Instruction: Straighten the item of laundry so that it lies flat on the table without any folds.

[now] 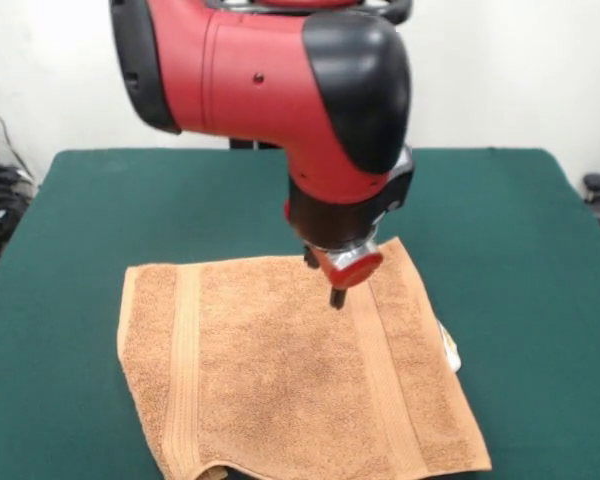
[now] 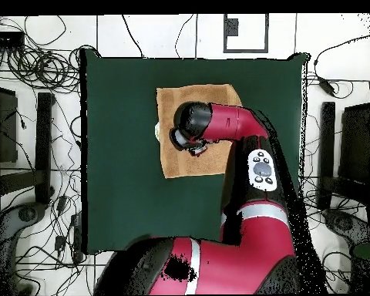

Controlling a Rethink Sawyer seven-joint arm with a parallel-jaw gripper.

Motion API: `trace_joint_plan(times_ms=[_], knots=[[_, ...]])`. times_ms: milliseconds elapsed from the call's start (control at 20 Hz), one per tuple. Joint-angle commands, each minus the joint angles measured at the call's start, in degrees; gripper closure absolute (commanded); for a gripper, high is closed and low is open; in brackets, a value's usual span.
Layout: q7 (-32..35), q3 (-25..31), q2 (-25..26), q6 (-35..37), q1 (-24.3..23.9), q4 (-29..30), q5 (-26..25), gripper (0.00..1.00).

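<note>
Towel (image 1: 290,385): orange-tan terry, spread on the green table (image 1: 70,230), toward the near side in the front view; woven bands run near two ends; near edge lifted in a small fold at the lower left corner; small white tag (image 1: 449,350) sticks out at the right edge.
Arm (image 1: 270,80): red and black, comes down from above, wrist bent so that the head points down over the far part of the towel.
Gripper (image 1: 336,296): hangs just above or touching the towel near its far edge; fingers are apart, and no cloth is held.
Overhead: arm reaches from the base across the table; its head covers the middle of the towel.
</note>
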Motion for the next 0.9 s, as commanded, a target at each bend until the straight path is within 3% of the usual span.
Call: trace_joint_plan(times_ms=[50, 150, 500, 650, 900], knots=[[-4.31, 1.35, -0.71, 0.18, 2.48, 3.75, -3.37, 0.00], [-6.97, 2.11, 1.81, -3.76, 1.55, 0.91, -5.52, 0.00], [-3.25, 1.47, 12.57, -10.41, 2.44, -10.85, -10.94, 0.00], [-1.03, 2.46, 15.08, -9.40, 2.46, -13.24, -9.63, 0.00], [7.33, 5.00, 15.67, -3.46, 1.53, -10.08, -0.09, 0.00]])
